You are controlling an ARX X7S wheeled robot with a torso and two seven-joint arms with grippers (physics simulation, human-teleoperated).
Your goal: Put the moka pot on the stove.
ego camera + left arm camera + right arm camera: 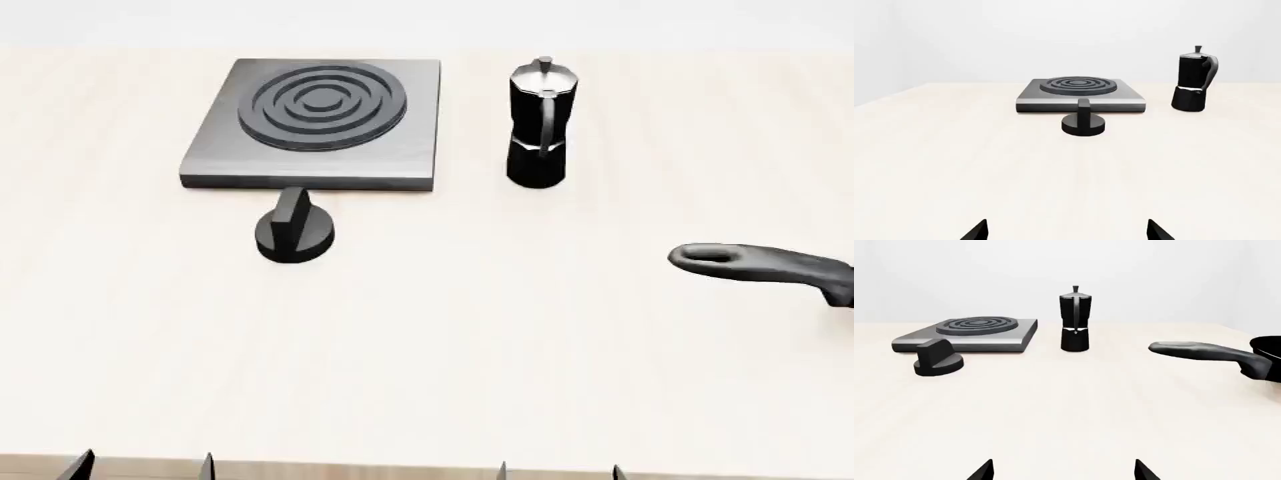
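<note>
The moka pot (542,122) stands upright on the pale table, glossy black with a silver lid and knob, just right of the stove (318,125). The stove is a flat grey slab with a ring burner in its middle. Both also show in the left wrist view, moka pot (1194,80) and stove (1081,95), and in the right wrist view, moka pot (1074,320) and stove (967,334). My left gripper (140,466) and right gripper (558,470) hang at the table's near edge, far from the pot. Both are open with nothing between the fingertips.
A short black round knob (294,230) with a ridge sits on the table just in front of the stove. A black pan's handle (754,262) reaches in from the right edge, in front and to the right of the pot.
</note>
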